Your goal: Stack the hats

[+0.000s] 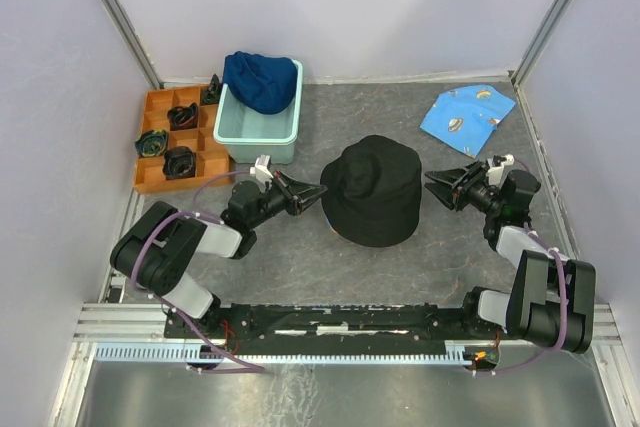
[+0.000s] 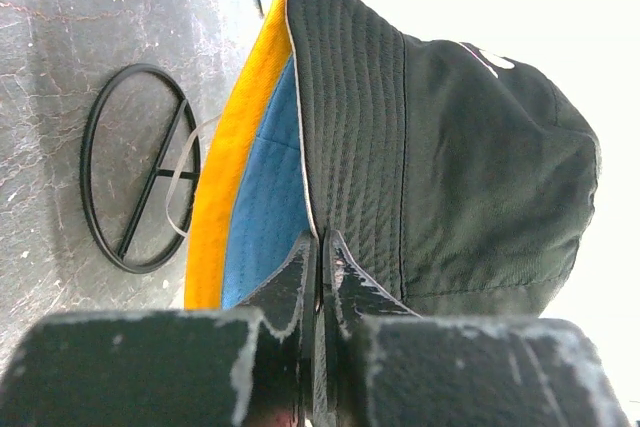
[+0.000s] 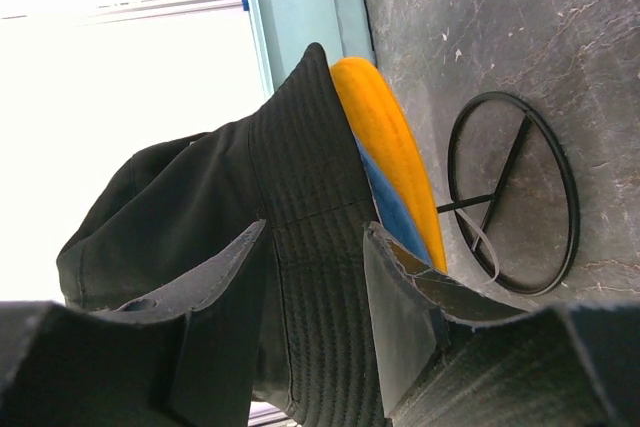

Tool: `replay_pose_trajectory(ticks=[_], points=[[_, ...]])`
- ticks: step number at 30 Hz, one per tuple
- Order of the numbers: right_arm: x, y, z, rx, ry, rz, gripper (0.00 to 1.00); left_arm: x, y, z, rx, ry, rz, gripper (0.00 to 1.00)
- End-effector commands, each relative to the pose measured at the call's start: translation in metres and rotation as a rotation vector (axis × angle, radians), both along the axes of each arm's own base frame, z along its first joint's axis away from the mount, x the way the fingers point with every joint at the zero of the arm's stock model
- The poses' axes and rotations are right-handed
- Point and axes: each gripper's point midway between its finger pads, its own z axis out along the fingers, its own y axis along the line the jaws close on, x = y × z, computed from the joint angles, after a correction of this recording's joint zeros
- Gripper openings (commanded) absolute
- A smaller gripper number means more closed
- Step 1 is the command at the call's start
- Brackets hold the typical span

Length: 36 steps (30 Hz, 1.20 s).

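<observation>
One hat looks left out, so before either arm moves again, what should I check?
1. Stack so far: black hat sits over light blue hat and yellow-orange hat. Ok.
2. All hats stacked: navy hat lies in the mint tub, apart from the stack. Not ok.
3. Left gripper free of the stack: it is shut right at the black hat's brim; whether it pinches fabric, cannot tell.
4. Right gripper ready: open, short of the brim. Ok.
5. Navy hat reachable from above: nothing covers it. Ok.
</observation>
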Motion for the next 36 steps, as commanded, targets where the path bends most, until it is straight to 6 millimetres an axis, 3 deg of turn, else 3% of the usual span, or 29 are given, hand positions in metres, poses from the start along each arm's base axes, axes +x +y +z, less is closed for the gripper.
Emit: replay_pose_trajectory(ticks=[1,10,21,31,34,36], points=[[-0.001,0.001,0.015,-0.003,-0.084,0.025,0.51,-0.003,-0.002,0.02,-0.06,-0.046,-0.012,0.03],[-0.018,0.002,-0.005,-0.072,-0.032,0.055,0.51,0.001,-0.006,0.018,-0.048,-0.049,-0.022,0.03],[-0.021,0.006,-0.013,-0.068,-0.01,0.07,0.53,0.008,-0.011,0.024,-0.072,-0.064,-0.034,0.03],[-0.016,0.025,0.002,-0.054,-0.05,0.104,0.53,0.008,-0.012,0.018,-0.064,-0.051,-0.036,0.03],[-0.017,0.027,0.002,-0.053,-0.049,0.109,0.45,0.009,-0.012,0.017,-0.06,-0.047,-0.034,0.03],[-0.019,0.028,-0.001,-0.058,-0.041,0.114,0.33,0.009,-0.013,0.016,-0.056,-0.044,-0.034,0.03]])
